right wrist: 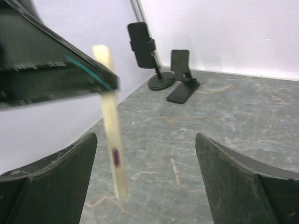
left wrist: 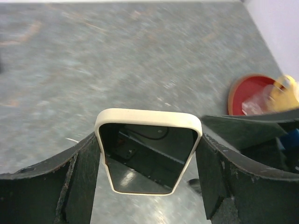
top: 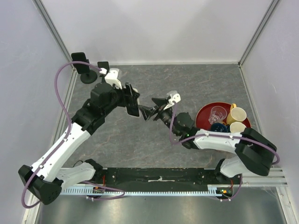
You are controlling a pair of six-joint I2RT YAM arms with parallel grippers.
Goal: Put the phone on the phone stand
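Grey marbled table (top: 201, 79) — left hand (top: 131, 99) clamped on phone (left wrist: 148, 158); right hand (right wrist: 145, 140) fingers apart, just beside it.

Cream-cased phone (left wrist: 148, 154), black phone stand (right wrist: 148, 56), black folding stand (right wrist: 181, 77), grey marbled table (top: 196, 79), red plate (top: 204, 112), yellow cups (top: 237, 114)

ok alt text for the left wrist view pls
A cream-cased phone, dark screen toward the camera, is clamped between the black fingers of the left tool above a grey table. A red plate holding cups shows blurred at the right edge.
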